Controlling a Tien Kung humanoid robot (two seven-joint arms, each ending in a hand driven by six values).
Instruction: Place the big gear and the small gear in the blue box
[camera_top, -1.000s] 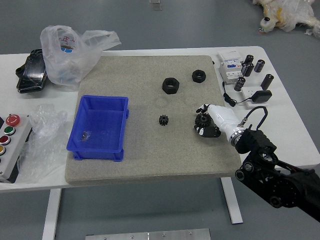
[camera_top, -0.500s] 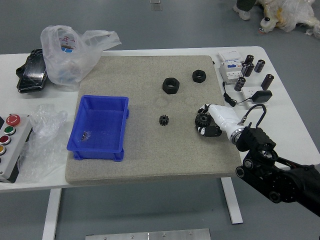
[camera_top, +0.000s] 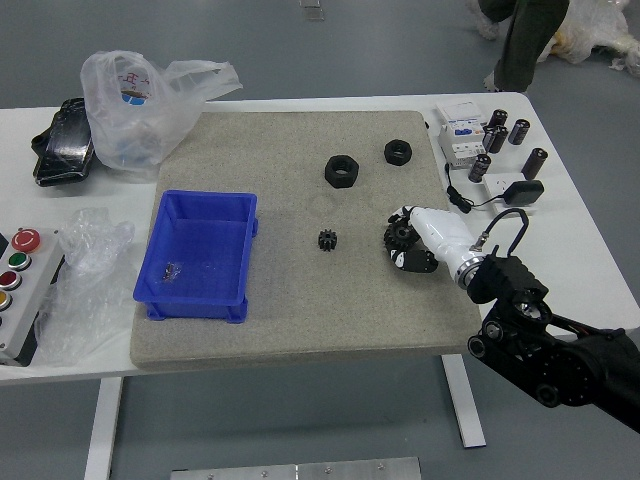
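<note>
At the left edge, on the near side, I have a control box (camera_top: 42, 283) with coloured buttons, and a crumpled clear bag (camera_top: 85, 290) just beside it. Farther back on the left lie a shiny black package (camera_top: 66, 145) and a translucent white bag (camera_top: 135, 120) bearing a printed label.

The blue box (camera_top: 205, 245) sits on the left part of the beige mat (camera_top: 290, 320); there's a small mark or scrap on its floor that I can't make out. To its right, well apart, my small gear (camera_top: 327, 240) lies on the mat. Beyond that gear and a little right is a black ring (camera_top: 341, 171), with a second ring (camera_top: 398, 152) farther right and farther back.

On the right part of the mat I've got the big gear (camera_top: 401, 235) pinched in the right hand (camera_top: 434, 236), its fingers closed around the gear from the far and near sides. From up here I can't tell whether the gear touches the mat.

At the far right stand a white device (camera_top: 462, 135), several black cylinders (camera_top: 497, 138) and a black adapter (camera_top: 523, 193) with its cable. Past the table's far edge I see a person's dark green trouser leg (camera_top: 530, 42).
</note>
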